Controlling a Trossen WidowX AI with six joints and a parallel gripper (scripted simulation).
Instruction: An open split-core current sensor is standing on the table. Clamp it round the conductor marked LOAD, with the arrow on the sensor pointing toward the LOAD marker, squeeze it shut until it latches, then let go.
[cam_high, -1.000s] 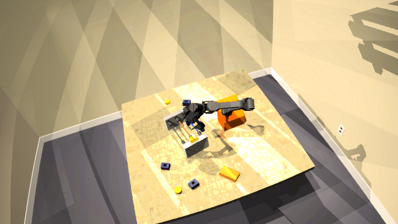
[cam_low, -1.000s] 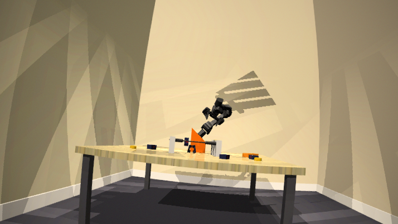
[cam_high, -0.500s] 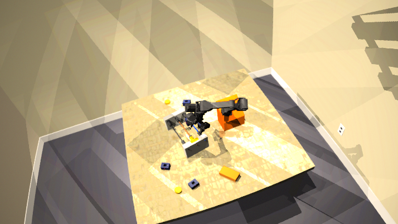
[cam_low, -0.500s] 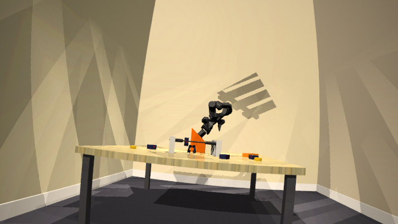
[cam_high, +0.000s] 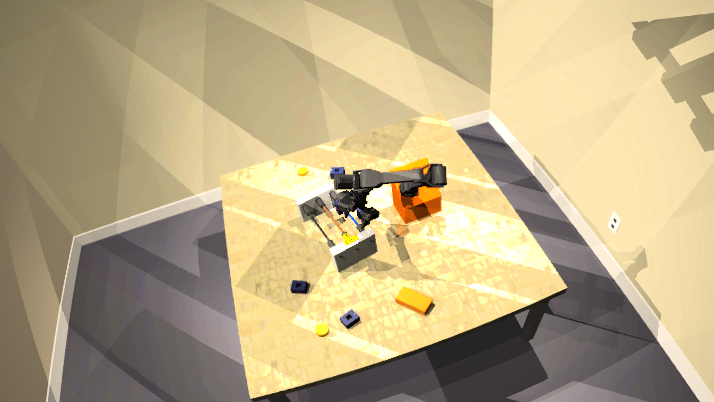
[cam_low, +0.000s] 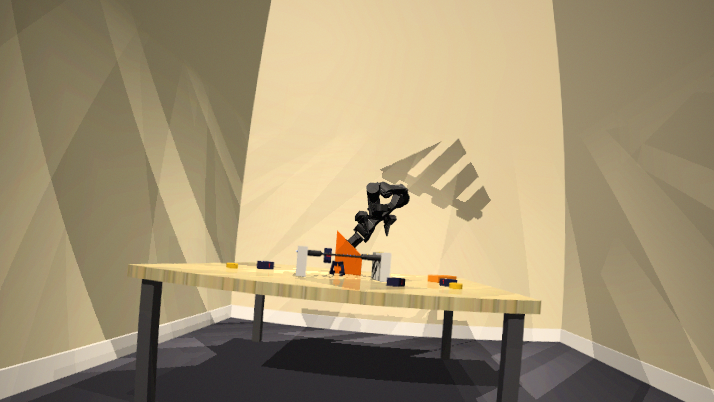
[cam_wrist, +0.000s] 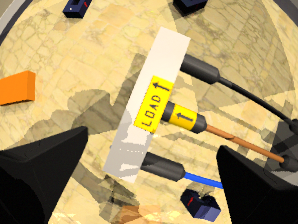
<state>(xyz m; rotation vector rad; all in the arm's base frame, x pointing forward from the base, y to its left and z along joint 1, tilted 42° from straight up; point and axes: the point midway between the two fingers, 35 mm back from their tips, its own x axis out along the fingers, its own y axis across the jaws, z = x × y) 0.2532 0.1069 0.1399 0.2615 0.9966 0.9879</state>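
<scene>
The open dark blue sensor (cam_low: 332, 271) (cam_wrist: 204, 207) stands on the table near the blue conductor, its jaw gap upward; a red mark shows on it. The gripper hides most of its spot in the top view. The copper-coloured conductor (cam_high: 332, 218) (cam_wrist: 240, 141) runs between two white end blocks, in the middle of three. Its yellow LOAD label (cam_high: 350, 239) (cam_wrist: 150, 113) lies on one block; the arrow on its yellow sleeve points toward that block. My gripper (cam_high: 351, 220) (cam_low: 376, 234) (cam_wrist: 154, 143) is open and empty, above the conductors, fingers pointing down.
Another dark blue sensor (cam_low: 327, 252) hangs on a conductor near the far block. A black conductor (cam_high: 320, 231) (cam_wrist: 255, 95) and a blue one (cam_high: 353, 219) (cam_wrist: 202, 181) flank the copper one. Closed sensors, yellow discs, an orange block (cam_high: 414, 300) (cam_wrist: 17, 89) and an orange box (cam_high: 425, 206) (cam_low: 350, 262) stand around.
</scene>
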